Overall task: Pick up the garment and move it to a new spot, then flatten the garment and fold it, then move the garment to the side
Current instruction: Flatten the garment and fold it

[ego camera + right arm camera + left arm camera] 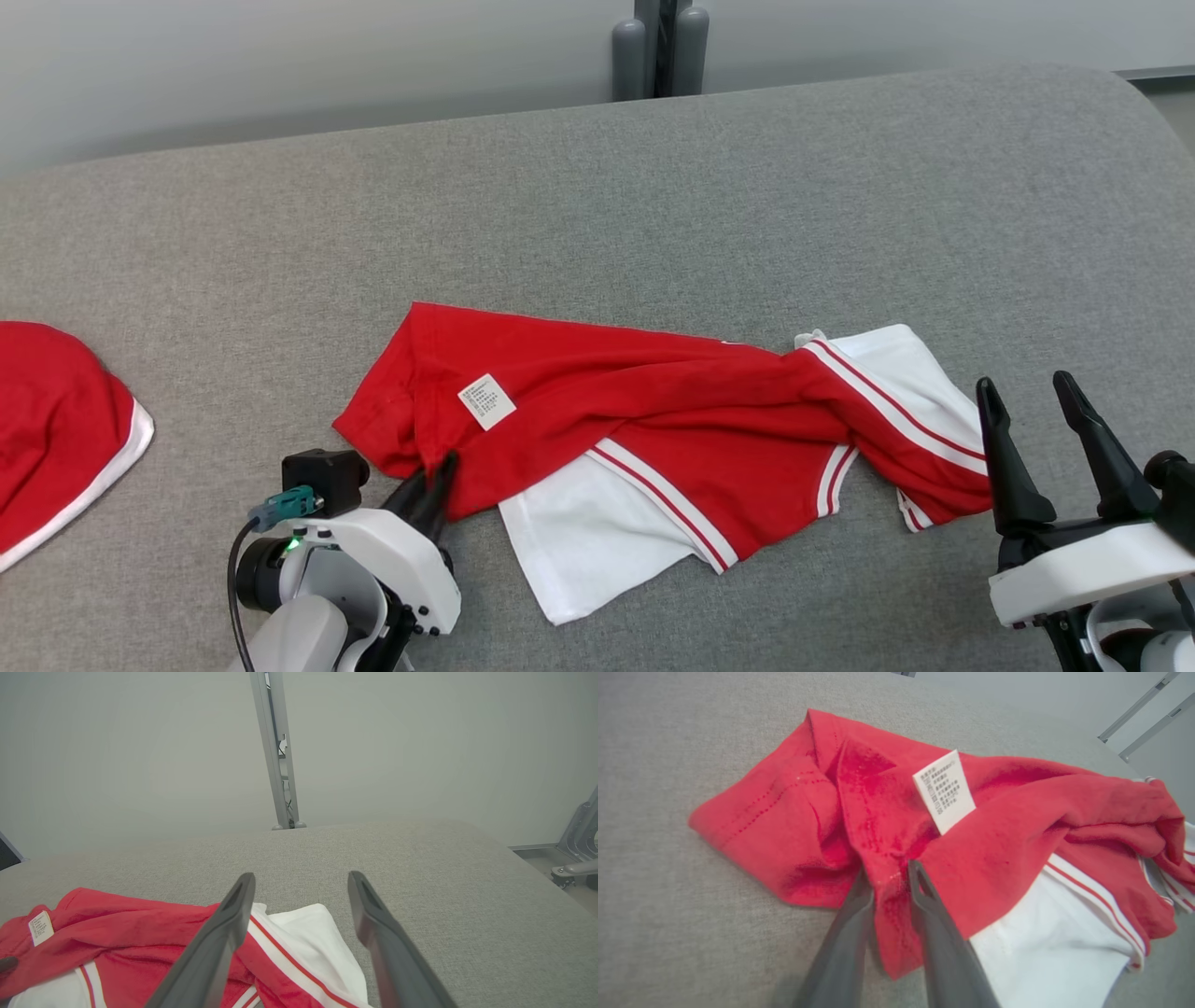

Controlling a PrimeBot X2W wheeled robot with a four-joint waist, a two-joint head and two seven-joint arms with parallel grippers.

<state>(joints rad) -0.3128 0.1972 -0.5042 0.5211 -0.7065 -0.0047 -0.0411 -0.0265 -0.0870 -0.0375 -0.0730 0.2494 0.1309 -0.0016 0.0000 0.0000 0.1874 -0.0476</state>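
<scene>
Clearly the weak point is the grip: the left end effector (889,870) has its fingers drawn nearly together on a narrow ridge of red cloth at the near left edge of the garment (653,420), just below the white label (486,401), and that pinch looks thin. If it has caught a single layer, or only the crest of the fold, the cloth could slide out once weight comes on it. The garment lies crumpled and twisted across the middle of the bench (653,187), red over white, with its right end bunched. Lifted from one edge, it would likely hang in a rope and drag, making the later flattening harder. The right end effector (1027,385) stands wide open with nothing in it, just beside the garment's right end and above the bench; lowered carelessly, a finger could snag the striped hem. A second red cloth (56,420) lies at the far left, well apart, but a move that way risks dropping one piece on the other.
</scene>
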